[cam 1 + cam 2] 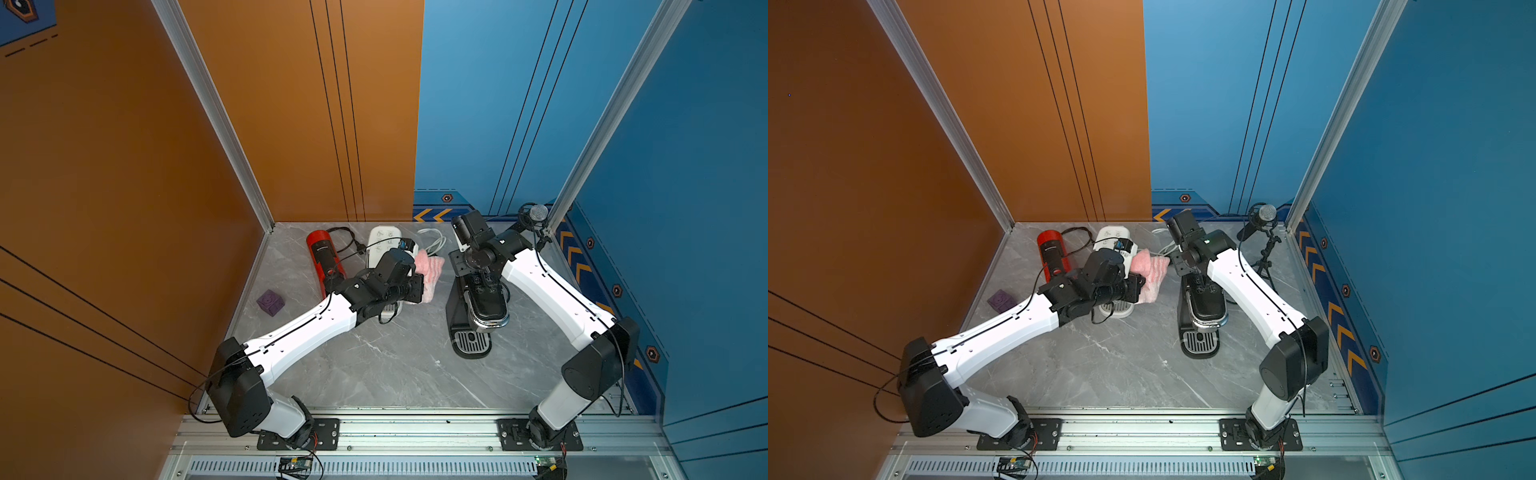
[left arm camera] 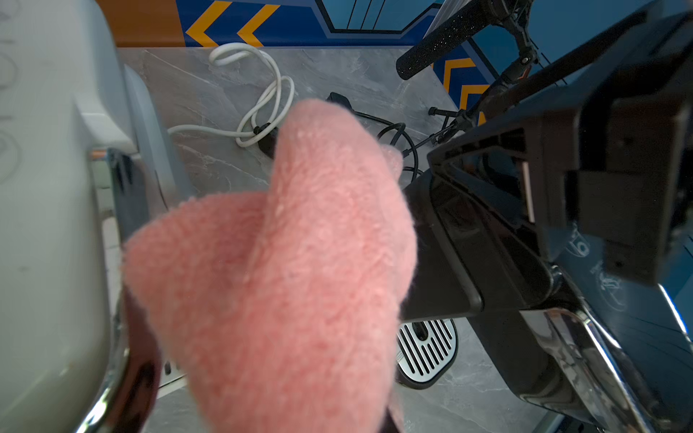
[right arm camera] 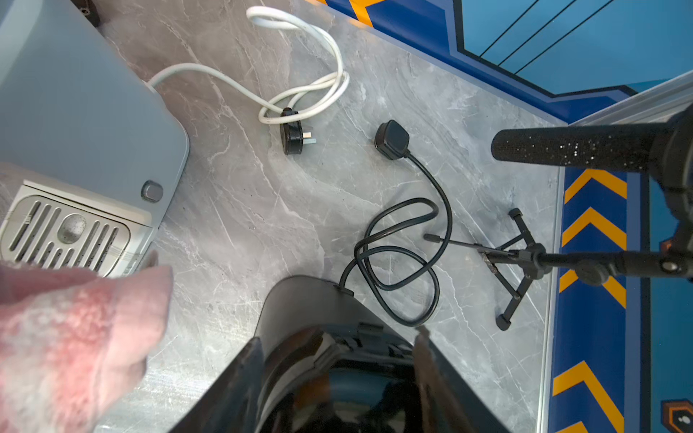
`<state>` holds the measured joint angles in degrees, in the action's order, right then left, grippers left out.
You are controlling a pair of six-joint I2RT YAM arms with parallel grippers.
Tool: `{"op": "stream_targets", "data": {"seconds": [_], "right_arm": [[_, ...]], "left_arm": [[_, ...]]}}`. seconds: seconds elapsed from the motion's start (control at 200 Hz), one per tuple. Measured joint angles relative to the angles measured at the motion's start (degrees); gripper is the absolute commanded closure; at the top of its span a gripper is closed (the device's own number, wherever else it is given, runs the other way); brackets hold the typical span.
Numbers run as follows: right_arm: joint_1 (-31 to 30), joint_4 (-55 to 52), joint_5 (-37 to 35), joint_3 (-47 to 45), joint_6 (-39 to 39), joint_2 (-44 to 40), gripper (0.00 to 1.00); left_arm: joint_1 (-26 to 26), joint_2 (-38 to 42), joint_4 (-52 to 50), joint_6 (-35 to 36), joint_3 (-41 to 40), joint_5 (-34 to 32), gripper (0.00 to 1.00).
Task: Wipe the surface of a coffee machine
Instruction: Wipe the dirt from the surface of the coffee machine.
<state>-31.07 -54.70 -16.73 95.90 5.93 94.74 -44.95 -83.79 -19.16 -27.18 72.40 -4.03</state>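
Beside glossy black coffee machine [image 1: 486, 307], pink cloth [image 1: 432, 270] pinched in left pincer [image 1: 423, 291]; right pincer [image 3: 333, 367], state unclear.

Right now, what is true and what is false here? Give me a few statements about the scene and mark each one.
1. The left end effector holds a pink cloth. True.
2. The pink cloth lies on a drip tray. False: it is held up between the white coffee machine and the black coffee machine, away from the drip tray.
3. A purple cube sits on the table near the orange wall. True.
4. The right end effector holds the microphone. False: the microphone stands on its own tripod; the right end effector is at the black coffee machine's top.
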Motion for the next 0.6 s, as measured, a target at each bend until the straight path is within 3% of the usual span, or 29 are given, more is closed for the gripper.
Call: {"op": "stream_targets", "data": {"seconds": [0.23,0.36,0.43,0.6], "right_arm": [[-3.63,-2.82,0.31,-0.83,0.72,-3.21,0.26],[-4.83,-4.28,-2.86,-1.25,3.37,-5.07,0.18],[-6.45,-4.92,-6.16,-3.3,5.25,-8.5,0.05],[-13.9,-8.15,-11.34,-11.02,11.34,-20.35,0.0]], "left_arm": [[0.0,0.0,0.0,0.0,0.0,0.0,1.0],[0.0,0.0,-0.02,0.42,0.0,0.0,1.0],[0.0,0.0,0.0,0.44,0.0,0.0,1.0],[0.0,0.0,0.0,0.85,0.0,0.02,1.0]]}}
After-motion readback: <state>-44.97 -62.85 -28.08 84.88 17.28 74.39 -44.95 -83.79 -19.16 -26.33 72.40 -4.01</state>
